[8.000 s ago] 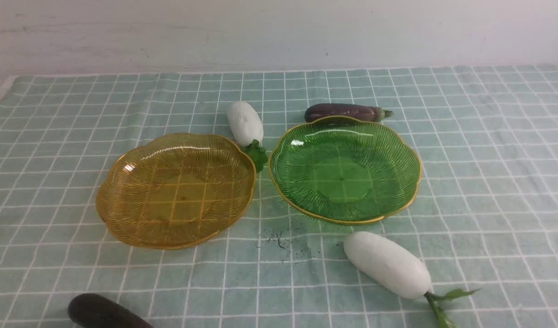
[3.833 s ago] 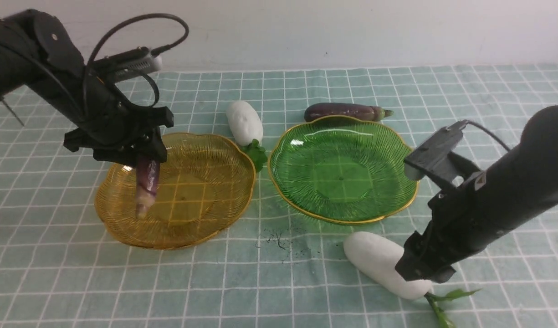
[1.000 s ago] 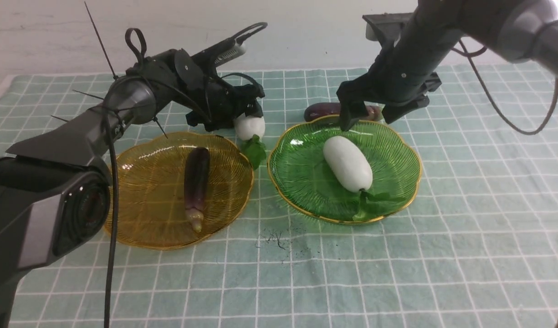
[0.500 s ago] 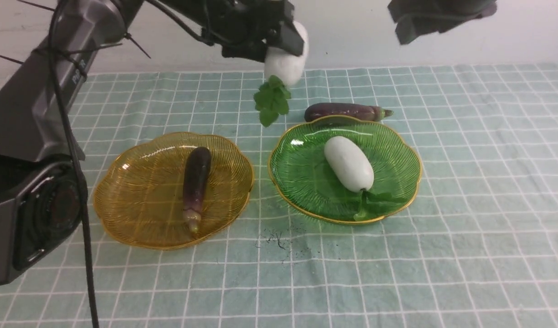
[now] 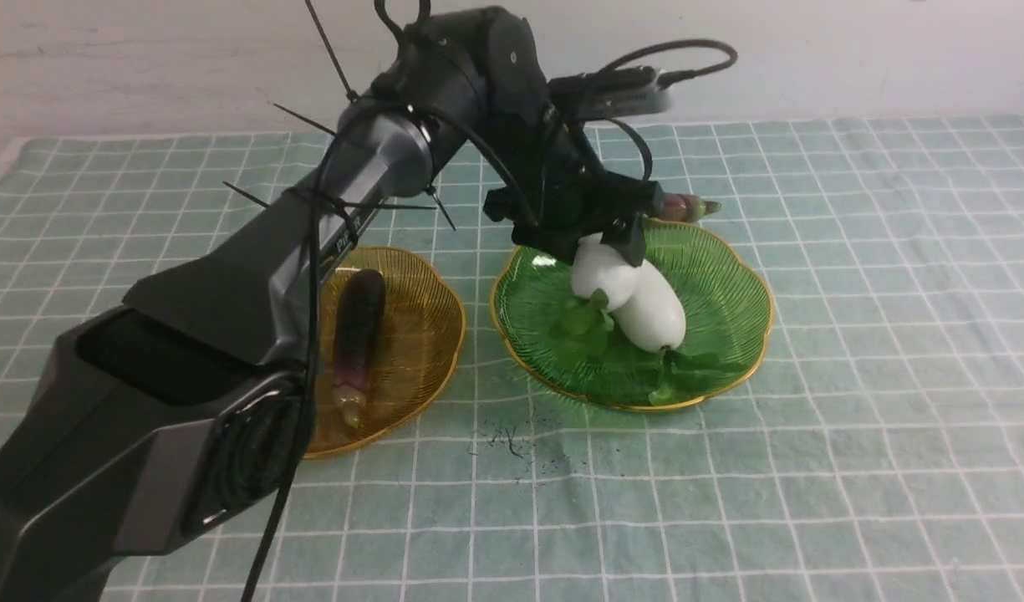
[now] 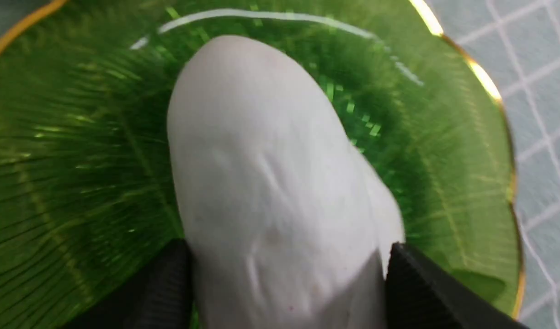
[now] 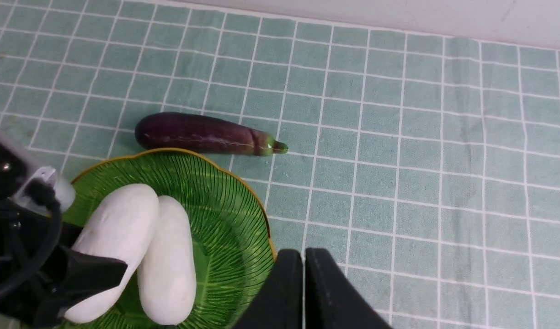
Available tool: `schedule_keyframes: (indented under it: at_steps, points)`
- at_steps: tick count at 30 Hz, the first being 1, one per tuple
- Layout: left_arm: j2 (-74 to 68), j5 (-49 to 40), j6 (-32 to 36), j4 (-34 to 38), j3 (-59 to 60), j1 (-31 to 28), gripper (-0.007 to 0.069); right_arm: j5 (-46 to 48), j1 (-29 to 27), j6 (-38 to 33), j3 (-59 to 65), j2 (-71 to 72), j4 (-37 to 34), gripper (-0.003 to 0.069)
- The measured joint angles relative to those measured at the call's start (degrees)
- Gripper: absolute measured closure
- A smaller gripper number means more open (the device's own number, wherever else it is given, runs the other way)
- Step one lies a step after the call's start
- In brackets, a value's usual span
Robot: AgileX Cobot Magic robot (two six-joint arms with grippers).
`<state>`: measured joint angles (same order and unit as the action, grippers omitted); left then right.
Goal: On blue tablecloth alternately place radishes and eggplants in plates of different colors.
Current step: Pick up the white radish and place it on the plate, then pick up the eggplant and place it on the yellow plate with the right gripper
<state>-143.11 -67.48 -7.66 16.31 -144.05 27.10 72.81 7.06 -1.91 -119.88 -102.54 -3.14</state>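
Front view, green plate (image 5: 729,280), two radishes (image 5: 658,313), left fingers (image 6: 426,297) clamping one, right fingers (image 7: 286,292) together

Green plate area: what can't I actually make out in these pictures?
Far eggplant: front view, all but its stem end hidden behind the left arm.
Amber plate: front view, left part covered by that arm.
Held radish: left wrist view, underside hidden, so whether it touches the green plate is unclear.
Right pincer: right wrist view, cut off by the edge; absent from front view.
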Motion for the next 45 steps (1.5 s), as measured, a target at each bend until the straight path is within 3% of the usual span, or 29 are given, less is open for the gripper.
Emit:
schedule_keyframes:
  at_steps: [3,9,14,17,19,21,24,29,36,45]
  points:
    - [-1.3,0.4,-5.0,-1.8,0.2,-0.2,0.0140,0.0,-0.3,-0.3,0.0,0.0,0.3,0.0671]
    - [-1.4,-2.3,-5.3,-1.7,-0.6,-0.5,0.0025,0.0,-0.9,-7.5,0.0,-2.7,1.4,0.0664]
    - [-1.0,-3.8,-4.0,-2.7,-4.1,-1.1,0.0031,-3.1,-3.5,-14.7,0.0,-8.2,-6.5,0.0578]
    - [0.9,-4.1,-2.2,-2.8,-5.6,-1.4,0.0110,-6.6,-5.3,-18.9,0.0,-11.9,-12.4,0.0490]
    - [3.4,-4.2,-1.0,-2.8,-5.8,-1.7,0.0245,-10.7,-6.5,-22.1,0.0,-15.6,-17.6,0.0396]
    - [6.1,-4.2,0.8,-2.8,-5.8,-1.8,0.0447,-15.4,-7.0,-24.2,0.0,-18.8,-21.3,0.0312]
    - [10.2,-4.2,3.6,-2.8,-4.2,-1.6,0.0580,-21.3,-7.0,-25.8,0.0,-22.4,-24.7,0.0232]
    - [19.4,-4.4,4.9,-2.8,5.4,-0.8,0.0631,-27.6,-7.0,-26.1,0.0,-28.0,-29.9,0.0153]
    - [29.7,-4.5,5.2,-7.0,20.1,-0.5,0.0632,-30.8,-7.0,-26.1,0.0,-35.6,-42.4,0.0144]
    - [32.6,-4.5,4.0,-11.1,24.5,-0.5,0.0632,-33.8,-7.0,-28.6,0.0,-41.8,-55.7,0.0144]
